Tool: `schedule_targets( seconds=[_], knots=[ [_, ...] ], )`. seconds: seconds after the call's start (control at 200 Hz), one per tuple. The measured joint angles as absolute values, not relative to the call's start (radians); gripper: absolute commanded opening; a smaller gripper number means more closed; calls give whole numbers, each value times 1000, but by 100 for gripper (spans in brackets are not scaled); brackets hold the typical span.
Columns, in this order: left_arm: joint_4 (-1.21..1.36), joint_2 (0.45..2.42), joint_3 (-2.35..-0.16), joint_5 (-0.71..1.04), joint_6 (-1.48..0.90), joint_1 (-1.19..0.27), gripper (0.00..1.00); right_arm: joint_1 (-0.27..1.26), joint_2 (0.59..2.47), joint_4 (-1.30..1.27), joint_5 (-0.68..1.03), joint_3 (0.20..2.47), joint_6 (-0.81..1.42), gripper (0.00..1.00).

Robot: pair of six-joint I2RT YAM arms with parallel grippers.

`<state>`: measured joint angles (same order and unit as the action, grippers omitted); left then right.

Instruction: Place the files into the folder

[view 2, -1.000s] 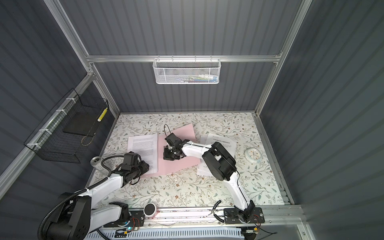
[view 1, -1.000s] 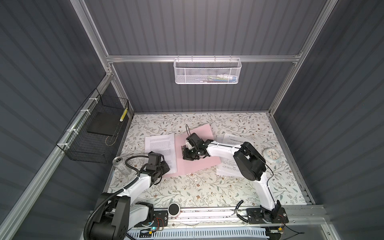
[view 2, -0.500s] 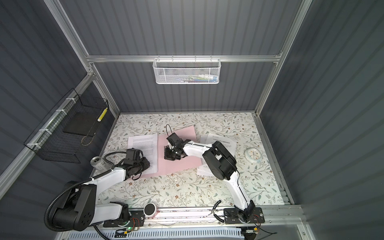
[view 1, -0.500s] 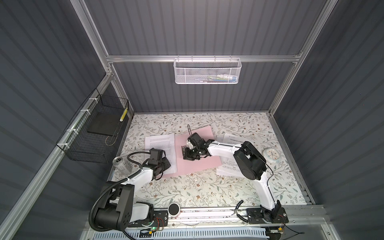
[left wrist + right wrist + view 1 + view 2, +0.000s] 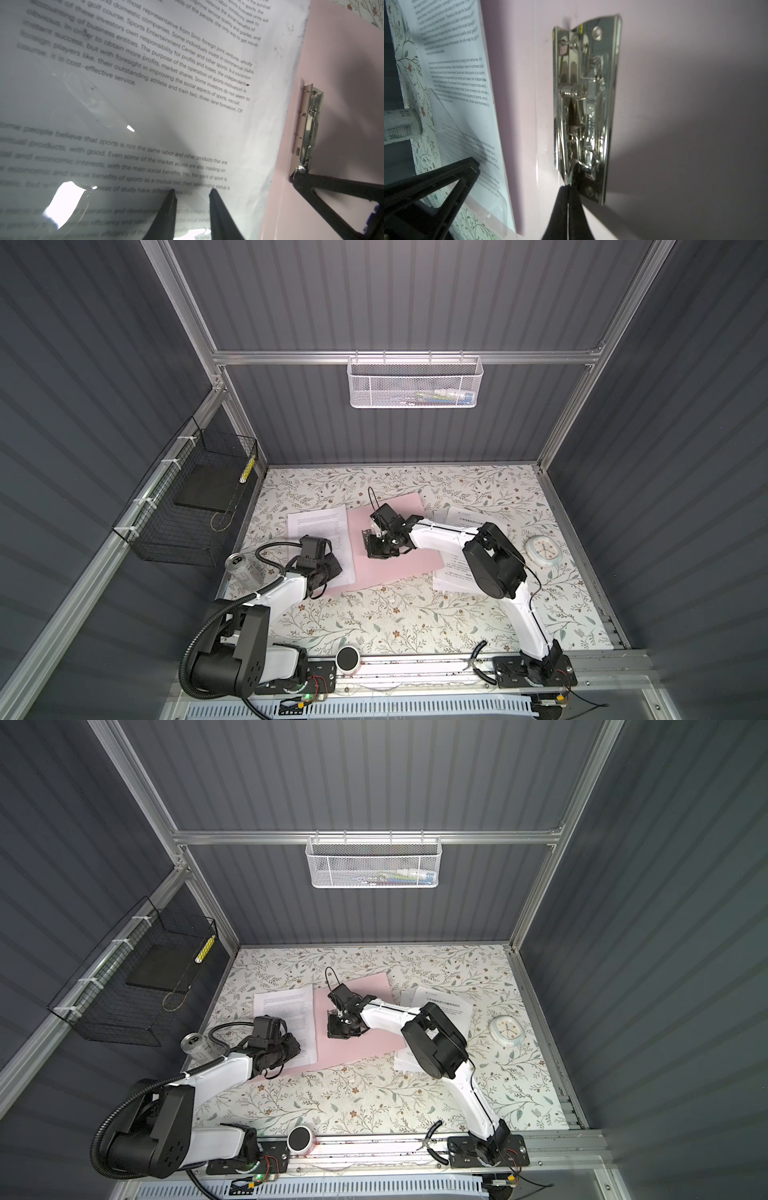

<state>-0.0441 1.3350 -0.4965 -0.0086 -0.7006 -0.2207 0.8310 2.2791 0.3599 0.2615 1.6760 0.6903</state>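
Item, the folder (image 5: 399,568): pale pink, lying open and flat on the floral table (image 5: 374,622), inner face up. Item, silver clip (image 5: 583,108) on that face: only the wrist views show its spring and rivets, and in both top views the right gripper (image 5: 569,187) covers it. That gripper's fingers are pressed together with their tips at one end of the clip; we cannot tell whether they pinch any part of it. Item, the files, first lot: a printed sheet (image 5: 320,531) overlapping the folder's edge toward the left arm, text legible only in the wrist views, with a glossy clear layer over part of it that we cannot identify. The left gripper (image 5: 192,191) stands over this sheet, jaws a narrow gap apart with paper seen between them; in both top views its wrist hides the fingers. Item, the files, second lot: more sheets (image 5: 455,576) at the folder's opposite edge, largely covered by the right arm, count not discernible. Item, can (image 5: 243,572), beyond the first sheet from the folder, cut off in the right wrist view. Item, round clock (image 5: 542,551), beyond the second lot, seen in the top views only.
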Motion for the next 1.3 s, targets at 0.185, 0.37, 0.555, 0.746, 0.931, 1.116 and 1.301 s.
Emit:
schedule_targets(
  seconds=[0.185, 0.37, 0.555, 0.746, 0.931, 1.116, 1.301],
  knots=[
    [-43, 1349, -508, -6, -700, -221, 31, 810, 2243, 329, 298, 1619, 677, 0],
    [-41, 1351, -509, -5, -701, -221, 31, 790, 2218, 387, 305, 1622, 646, 0],
    [-41, 1352, -510, -5, -700, -221, 31, 767, 2206, 384, 397, 1615, 653, 0],
    [-40, 1357, -514, -5, -701, -221, 31, 720, 2174, 281, 548, 1525, 726, 18],
    [-41, 1357, -515, -8, -701, -221, 32, 676, 2110, 130, 632, 1388, 815, 34],
    [-41, 1357, -515, -9, -702, -221, 32, 648, 2092, 53, 666, 1341, 872, 18],
    [-45, 1354, -515, -14, -704, -221, 32, 664, 2112, 12, 696, 1337, 897, 5]
  ],
)
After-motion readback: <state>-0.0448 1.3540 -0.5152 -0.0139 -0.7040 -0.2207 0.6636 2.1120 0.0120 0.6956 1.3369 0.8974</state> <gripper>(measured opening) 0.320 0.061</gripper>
